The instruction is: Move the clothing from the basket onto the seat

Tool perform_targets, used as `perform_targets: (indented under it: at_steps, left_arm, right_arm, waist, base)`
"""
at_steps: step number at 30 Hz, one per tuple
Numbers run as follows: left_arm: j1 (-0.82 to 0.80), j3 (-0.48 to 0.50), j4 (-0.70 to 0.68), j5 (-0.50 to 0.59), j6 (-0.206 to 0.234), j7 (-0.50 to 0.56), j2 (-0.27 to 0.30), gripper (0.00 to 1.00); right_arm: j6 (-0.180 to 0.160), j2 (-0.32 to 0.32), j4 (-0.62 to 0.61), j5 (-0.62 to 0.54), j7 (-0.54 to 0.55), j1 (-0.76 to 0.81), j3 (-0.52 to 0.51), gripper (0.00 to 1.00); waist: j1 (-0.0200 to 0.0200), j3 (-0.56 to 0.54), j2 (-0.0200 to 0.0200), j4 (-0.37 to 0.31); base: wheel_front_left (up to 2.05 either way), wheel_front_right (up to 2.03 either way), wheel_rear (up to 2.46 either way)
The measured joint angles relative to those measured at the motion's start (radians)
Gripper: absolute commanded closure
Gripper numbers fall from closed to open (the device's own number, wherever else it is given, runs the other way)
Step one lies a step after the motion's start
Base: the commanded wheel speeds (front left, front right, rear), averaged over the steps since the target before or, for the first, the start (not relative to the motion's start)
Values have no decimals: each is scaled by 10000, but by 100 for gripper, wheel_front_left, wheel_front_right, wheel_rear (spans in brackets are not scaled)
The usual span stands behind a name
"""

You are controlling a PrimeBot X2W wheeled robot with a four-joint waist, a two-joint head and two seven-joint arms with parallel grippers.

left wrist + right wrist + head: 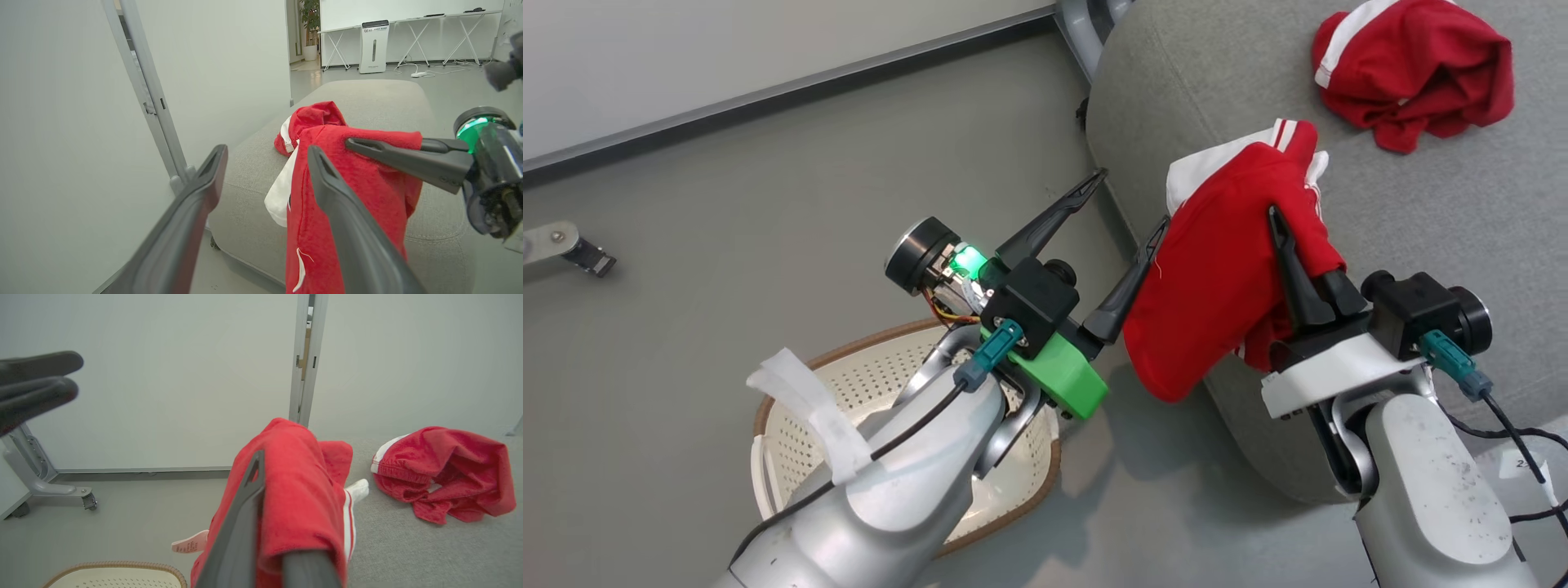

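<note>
Head view: right gripper (pixel 1276 219) is clamped shut on a red garment (pixel 1217 278), holding it over the seat (pixel 1421 204) for release. Left gripper (pixel 1132 198) stands wide open, empty.

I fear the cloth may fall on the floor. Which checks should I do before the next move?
1. Grip: right pincer shut on held garment, ok.
2. Position: held garment wholly above seat, not ok; lower part hangs past the edge.
3. Other arm: left pincer open, ok; clear of cloth, cannot tell.
4. Landing spot: second garment lies apart, ok.
5. Remainder: basket emptied, cannot tell; left arm hides part.
</note>
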Motion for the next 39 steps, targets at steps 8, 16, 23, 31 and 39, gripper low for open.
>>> perform_targets:
  at_steps: [8, 16, 23, 31, 39]
  left_arm:
    - [178, -190, 73, 96, -132, -10, -44, 0]
    - [210, -318, 40, 144, -217, -10, -111, 0]
    - [283, -221, -109, 178, -234, -10, -40, 0]
    - [327, 4, -320, 270, -201, -10, 236, 0]
    - [56, 121, -472, 408, -201, -10, 437, 0]
  right_arm:
    - [0, 2, -562, 27, 2, 565, -439, 100]
    - [0, -2, -968, 174, 2, 1112, -936, 100]
    - [0, -2, -1269, 309, 0, 1371, -1187, 100]
    - [0, 0, -1603, 194, 2, 405, -1618, 100]
    - [0, -389, -1724, 117, 2, -1732, -2347, 100]
  waist:
    - [0, 105, 0, -809]
    - [0, 179, 0, -1489]
    - [0, 208, 0, -1620]
    - [0, 464, 0, -1498]
    - [0, 1130, 0, -1266]
  base:
    - [0, 0, 0]
    - [0, 0, 0]
    - [0, 0, 0]
    - [0, 0, 0]
    - [0, 0, 0]
